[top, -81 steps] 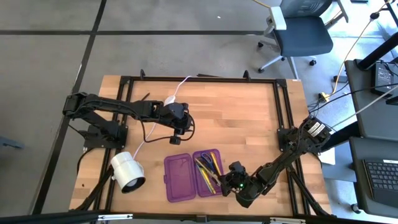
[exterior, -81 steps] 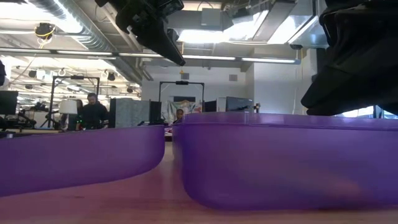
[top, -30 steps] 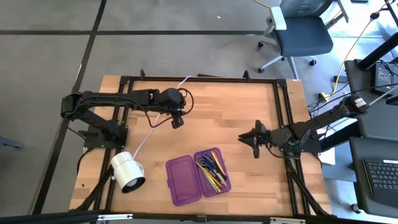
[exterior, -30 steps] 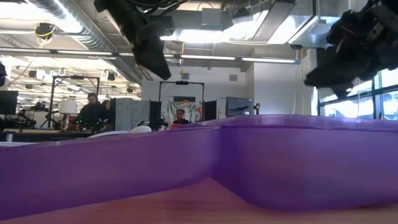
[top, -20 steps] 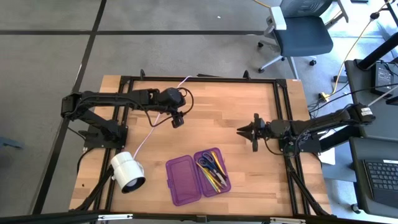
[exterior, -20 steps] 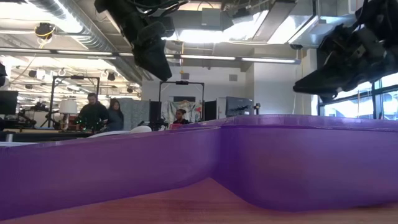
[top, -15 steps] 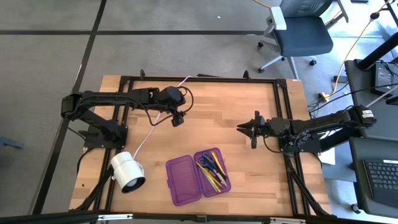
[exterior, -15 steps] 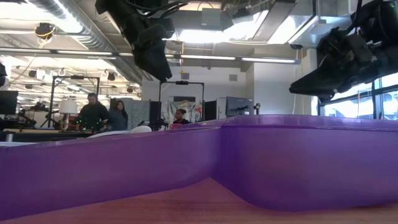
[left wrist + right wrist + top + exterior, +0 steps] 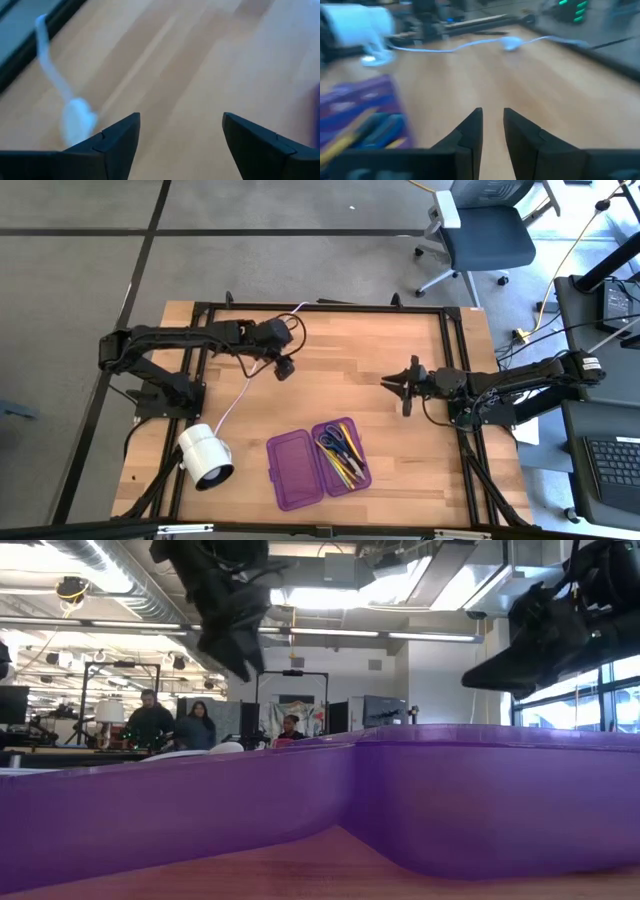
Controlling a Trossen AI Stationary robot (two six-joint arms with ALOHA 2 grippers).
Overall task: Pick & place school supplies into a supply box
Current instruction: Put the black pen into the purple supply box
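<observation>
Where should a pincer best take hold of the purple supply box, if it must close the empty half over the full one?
Probably at the free long edge of the supply box's empty half, the side farthest from the hinge, coming from above on the left. That half lies flat and open, with a raised rim to pinch. The other half holds the scissors and pens, so it should stay down.

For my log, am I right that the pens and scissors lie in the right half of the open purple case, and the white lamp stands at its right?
Not quite: the high view shows the white lamp at the left of the purple case, not its right. The pens and scissors do lie in the right half of the open case.
</observation>
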